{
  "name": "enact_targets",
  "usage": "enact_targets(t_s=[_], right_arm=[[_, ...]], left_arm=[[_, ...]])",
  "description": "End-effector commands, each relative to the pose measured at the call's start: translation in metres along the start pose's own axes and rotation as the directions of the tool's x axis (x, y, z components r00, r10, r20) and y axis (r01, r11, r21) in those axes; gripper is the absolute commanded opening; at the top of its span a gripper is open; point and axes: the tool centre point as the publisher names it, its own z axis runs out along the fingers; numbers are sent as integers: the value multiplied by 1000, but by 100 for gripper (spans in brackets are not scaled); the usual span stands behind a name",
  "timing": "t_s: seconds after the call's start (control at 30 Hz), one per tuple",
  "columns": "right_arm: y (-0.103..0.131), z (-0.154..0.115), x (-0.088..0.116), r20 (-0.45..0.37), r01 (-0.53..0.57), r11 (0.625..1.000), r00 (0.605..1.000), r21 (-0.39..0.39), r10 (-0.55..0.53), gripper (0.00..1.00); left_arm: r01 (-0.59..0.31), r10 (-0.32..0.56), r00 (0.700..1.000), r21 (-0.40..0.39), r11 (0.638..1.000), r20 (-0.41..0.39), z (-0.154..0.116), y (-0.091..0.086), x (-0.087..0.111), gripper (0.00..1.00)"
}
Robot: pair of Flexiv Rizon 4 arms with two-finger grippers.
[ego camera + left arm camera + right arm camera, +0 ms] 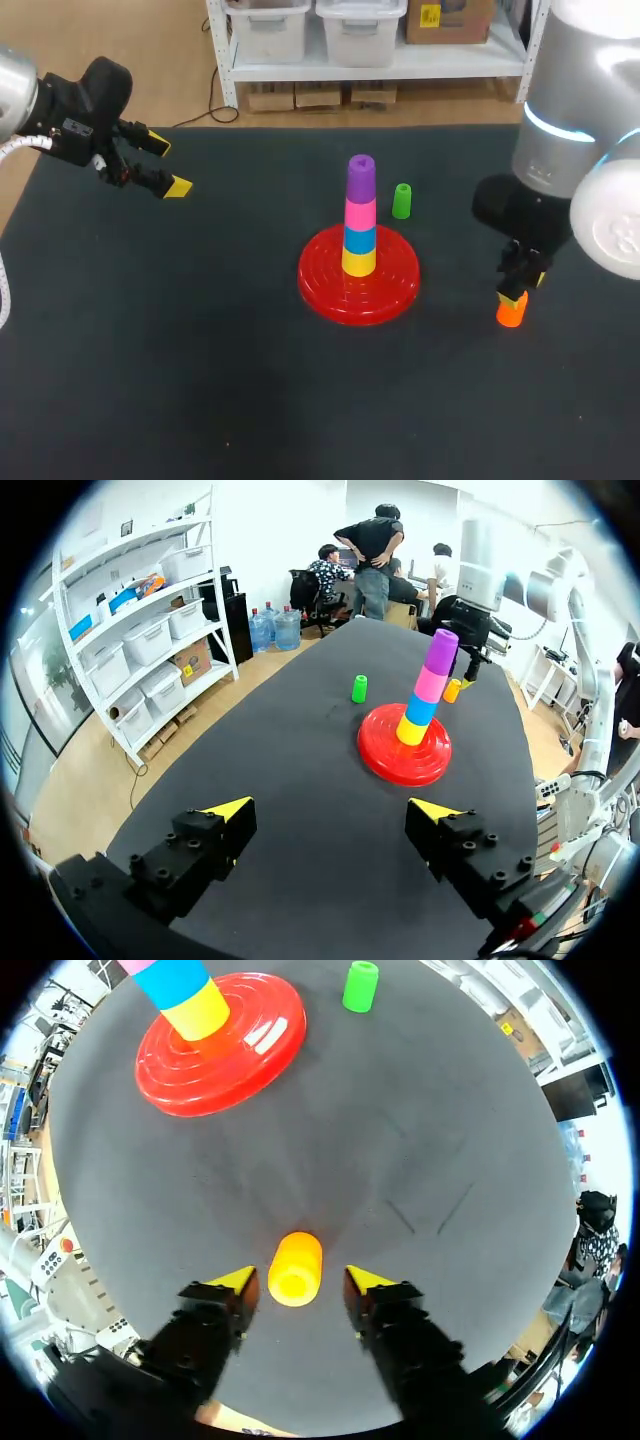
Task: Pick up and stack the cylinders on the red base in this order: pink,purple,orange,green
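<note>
On the red base [330, 290] stands a stack, from the base up: yellow, blue, pink [360, 213] and purple [361, 178] cylinders. The green cylinder [401, 200] stands upright on the mat just behind the base, toward its right side. The orange cylinder [296, 1268] stands at the right, between the fingers of my right gripper [296, 1282]. A small gap shows on each side, so that gripper is open around it. In the head view the gripper [520, 285] comes down over the orange cylinder [511, 312]. My left gripper [157, 166] hangs open and empty at the far left, well away from the stack.
The dark mat [200, 380] covers the whole table. From the left wrist, the base [405, 760], the stack and the green cylinder [359, 688] lie far ahead of the left gripper [335, 815].
</note>
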Motion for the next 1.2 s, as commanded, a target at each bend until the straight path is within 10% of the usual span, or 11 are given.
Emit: enact_targets(t_s=[0.03, 0.13, 0.5, 0.87, 1.2], right_arm=[[1, 2, 0, -9, 7, 1000, 1000, 1, -7, 36], [2, 3, 2, -28, 10, 1000, 1000, 9, -9, 0], [4, -57, -14, -76, -23, 998, 997, 57, 27, 0], [29, -190, -99, -21, 70, 995, 997, 71, -69, 0], [70, -245, -168, -4, 200, 978, 980, 64, -201, 0]], left_arm=[[-2, 2, 1000, -1, 1000, 6, 0, 0, 1, 100], [-2, 2, 1000, -1, 1000, 6, 0, 0, 1, 100], [-2, 2, 1000, -1, 1000, 6, 0, 0, 1, 100], [-2, 2, 1000, -1, 1000, 6, 0, 0, 1, 100], [-2, 2, 1000, -1, 1000, 6, 0, 0, 1, 100]])
